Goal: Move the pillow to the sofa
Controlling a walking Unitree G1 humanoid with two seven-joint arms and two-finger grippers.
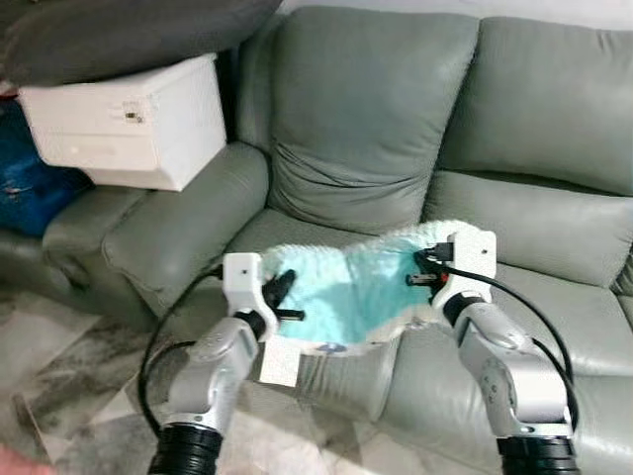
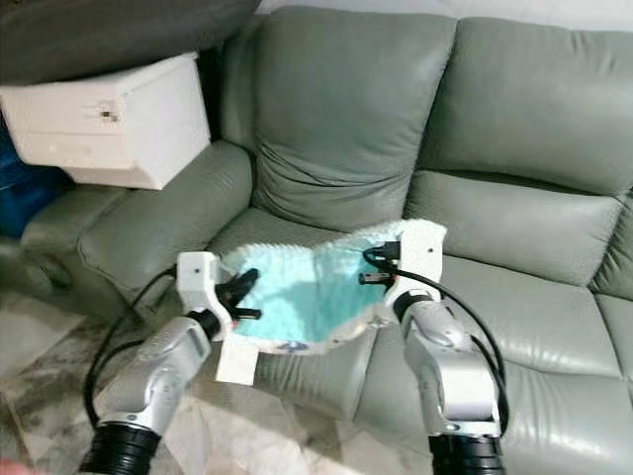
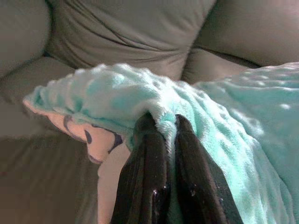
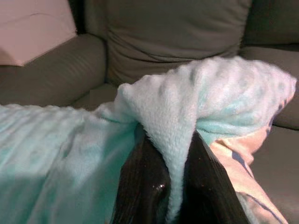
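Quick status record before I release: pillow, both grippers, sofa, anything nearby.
pillow: mint fleece pillow, held up between both arms over the seat's front edge
left gripper: shut on the pillow's left edge
right gripper: shut on the pillow's right edge
fingers: fleece pinched between black fingers
sofa: grey-green leather sofa, directly ahead
nearby: white box on the sofa's armrest

A grey-green leather sofa point(image 1: 396, 148) bears a white box point(image 1: 134, 124) on its left armrest.
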